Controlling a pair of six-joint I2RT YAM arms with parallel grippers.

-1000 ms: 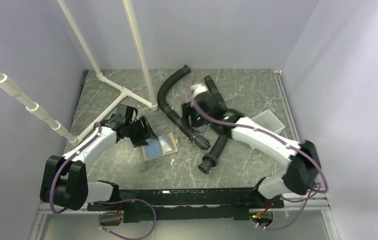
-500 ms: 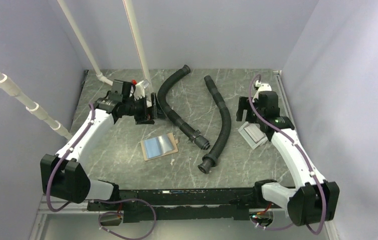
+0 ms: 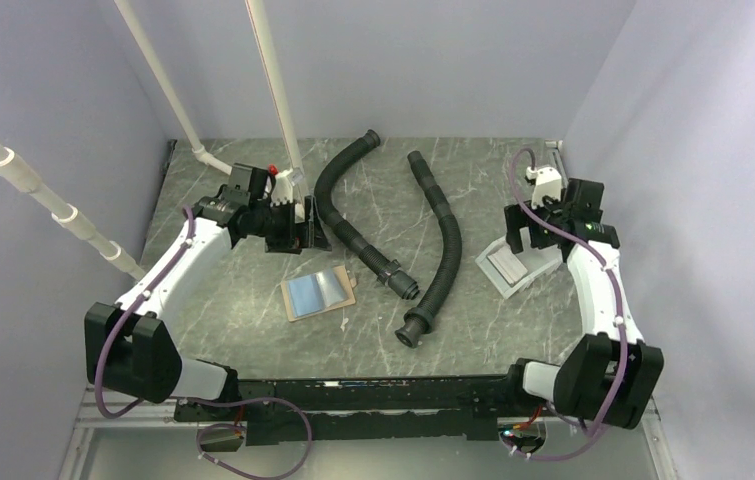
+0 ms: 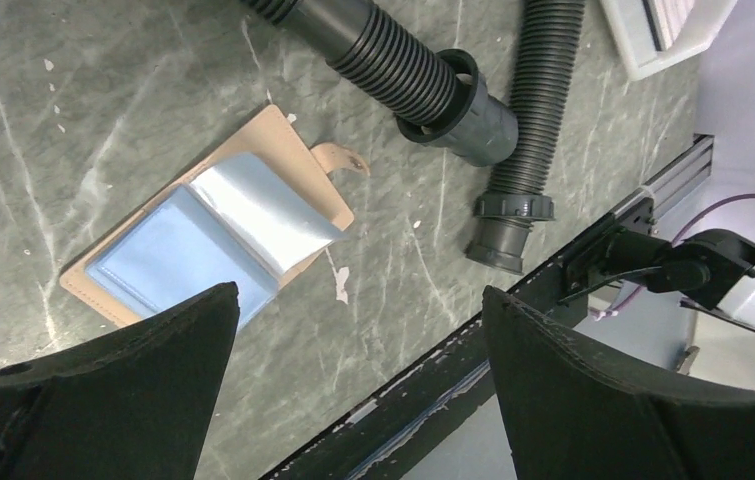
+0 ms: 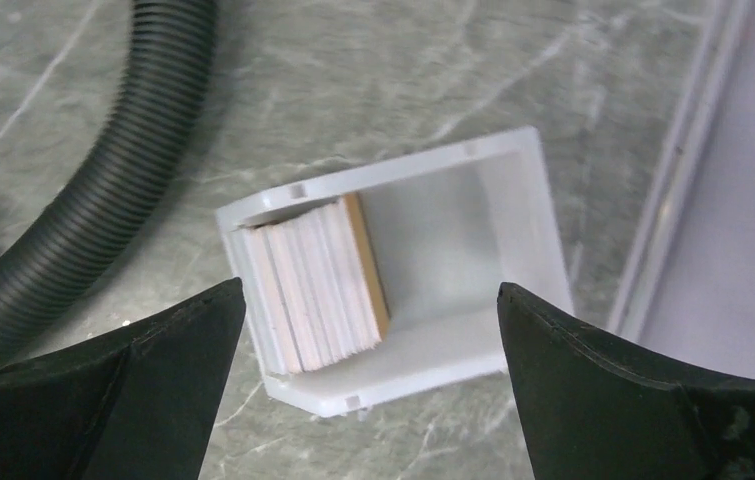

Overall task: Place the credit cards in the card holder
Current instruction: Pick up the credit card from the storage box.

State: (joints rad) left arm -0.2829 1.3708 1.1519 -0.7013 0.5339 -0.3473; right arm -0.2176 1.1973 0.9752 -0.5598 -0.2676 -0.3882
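The card holder [image 3: 318, 293] lies open on the table, tan with blue and silvery inner pockets and a small snap tab; it also shows in the left wrist view [image 4: 203, 235]. The credit cards [image 5: 318, 280] stand on edge as a stack in a white tray [image 5: 528, 230], the outermost one orange-tan. In the top view the stack [image 3: 505, 263] sits in the tray's left end. My right gripper [image 5: 371, 290] is open and empty above the tray [image 3: 545, 266]. My left gripper [image 4: 358, 300] is open and empty, raised behind and left of the holder [image 3: 298, 228].
Two black corrugated hoses [image 3: 348, 215] [image 3: 440, 240] lie between the holder and the tray. White PVC pipes [image 3: 273, 90] stand at the back left. The right wall is close beside the tray.
My right arm swung from the middle of the table to above the tray at the right. My left gripper lifted off the card holder and moved back.
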